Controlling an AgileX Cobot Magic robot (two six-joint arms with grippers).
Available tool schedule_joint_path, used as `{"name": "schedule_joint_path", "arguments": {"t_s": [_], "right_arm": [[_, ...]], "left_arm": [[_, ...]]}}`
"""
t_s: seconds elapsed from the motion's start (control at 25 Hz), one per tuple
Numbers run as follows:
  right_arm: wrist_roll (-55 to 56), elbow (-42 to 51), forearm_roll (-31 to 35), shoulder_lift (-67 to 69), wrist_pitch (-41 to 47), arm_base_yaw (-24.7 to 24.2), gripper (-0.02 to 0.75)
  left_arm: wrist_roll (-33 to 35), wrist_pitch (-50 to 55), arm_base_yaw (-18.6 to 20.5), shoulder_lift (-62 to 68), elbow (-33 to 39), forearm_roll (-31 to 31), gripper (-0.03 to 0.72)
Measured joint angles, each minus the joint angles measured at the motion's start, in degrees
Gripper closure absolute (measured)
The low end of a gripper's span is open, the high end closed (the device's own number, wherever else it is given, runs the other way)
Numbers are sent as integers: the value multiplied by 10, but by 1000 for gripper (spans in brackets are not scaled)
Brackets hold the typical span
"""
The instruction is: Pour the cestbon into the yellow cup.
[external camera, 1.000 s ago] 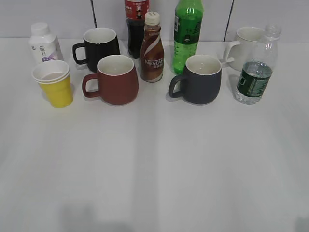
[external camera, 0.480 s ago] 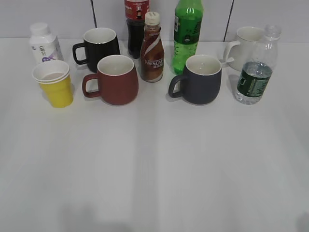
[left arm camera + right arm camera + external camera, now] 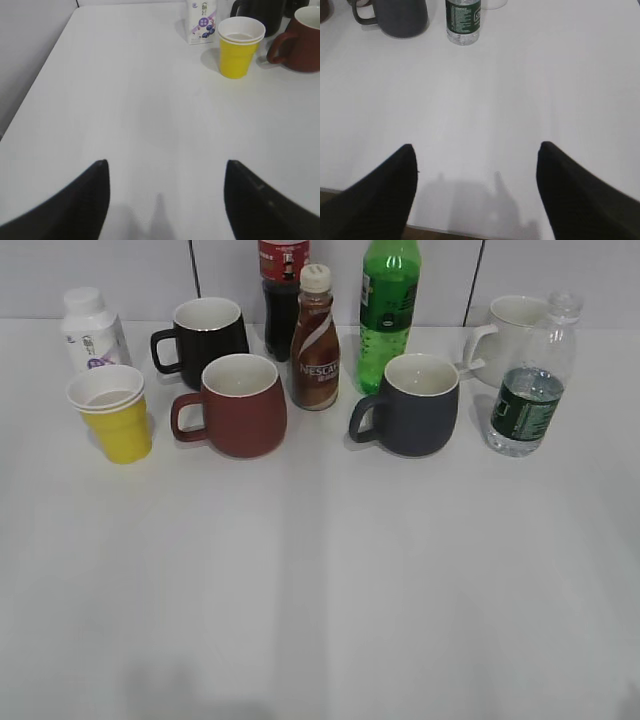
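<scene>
The cestbon (image 3: 530,390), a clear bottle with a dark green label and clear cap, stands upright at the right of the table. It also shows at the top of the right wrist view (image 3: 463,21). The yellow cup (image 3: 112,415), white inside, stands at the left, and in the left wrist view (image 3: 239,47) at the upper right. My left gripper (image 3: 165,165) is open and empty over bare table, well short of the cup. My right gripper (image 3: 476,147) is open and empty near the table's front edge, well short of the bottle. Neither gripper shows in the exterior view.
A black mug (image 3: 205,335), a brown mug (image 3: 238,405), a dark grey mug (image 3: 415,405) and a white mug (image 3: 510,330) stand in the back rows. With them are a white milk bottle (image 3: 90,330), a cola bottle (image 3: 282,295), a Nescafe bottle (image 3: 315,340) and a tall green bottle (image 3: 388,310).
</scene>
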Motion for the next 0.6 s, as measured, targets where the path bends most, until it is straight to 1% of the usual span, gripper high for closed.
{"name": "schedule_joint_path", "arguments": {"t_s": [0.6], "right_arm": [[0, 0, 1, 0, 0, 0, 183]], "left_arm": [[0, 0, 0, 0, 0, 0, 147]]}}
